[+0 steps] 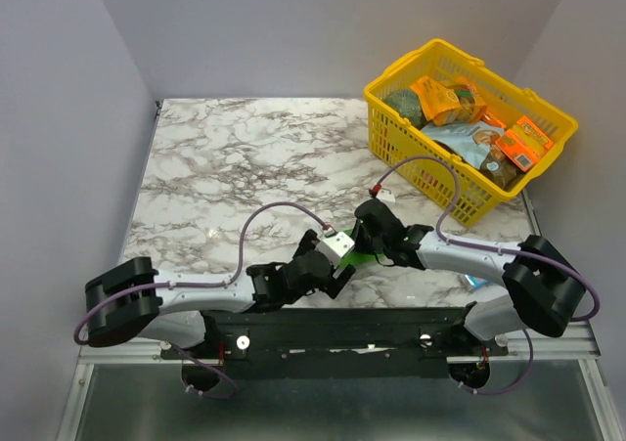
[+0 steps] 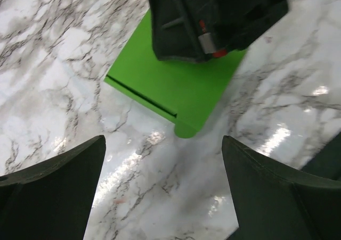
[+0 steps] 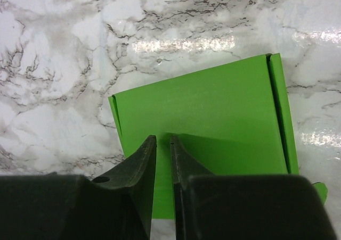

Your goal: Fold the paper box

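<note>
One paper box, green, lies flat on the counter between your two arms, mostly hidden from above. One left gripper: jaws wide and empty, just short of the box. One right gripper: jaws nearly together on the card; you cannot tell whether they pinch it. One yellow basket, far right.

Your left arm and right arm both reach inward, wrists meeting near centre. Your left gripper has its jaws spread wide. Your right gripper points down, nearly closed, over the box.
</note>
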